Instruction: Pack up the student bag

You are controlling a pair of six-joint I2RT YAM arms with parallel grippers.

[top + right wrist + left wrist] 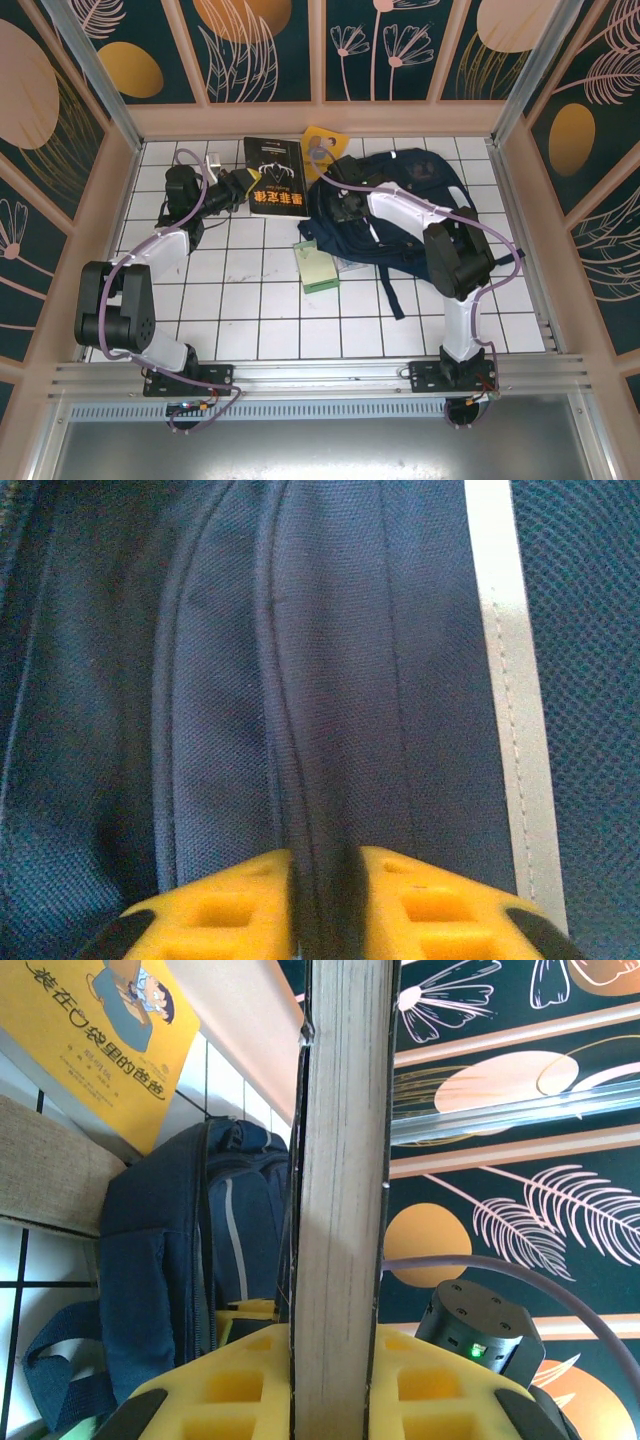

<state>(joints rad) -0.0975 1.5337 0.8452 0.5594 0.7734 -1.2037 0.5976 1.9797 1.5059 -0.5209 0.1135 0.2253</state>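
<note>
The student bag (425, 205), a big navy backpack with white stripes, lies at the back right of the tiled table. My right gripper (338, 207) sits at its left edge. In the right wrist view the yellow fingers (225, 905) are shut on a fold of the navy fabric (320, 730), beside a white stripe (505, 680). My left gripper (243, 186) is shut on a black book (277, 177) with yellow characters. The book's page edge (340, 1180) stands upright between the yellow fingers (230, 1385), and the bag (170, 1260) lies beyond it.
A yellow picture book (322, 141) leans against the back wall behind the bag. A green notebook (318, 266) lies on the tiles in front of the bag's left corner. A dark strap (388, 290) trails toward the near edge. Pink-framed walls (320, 118) enclose the table.
</note>
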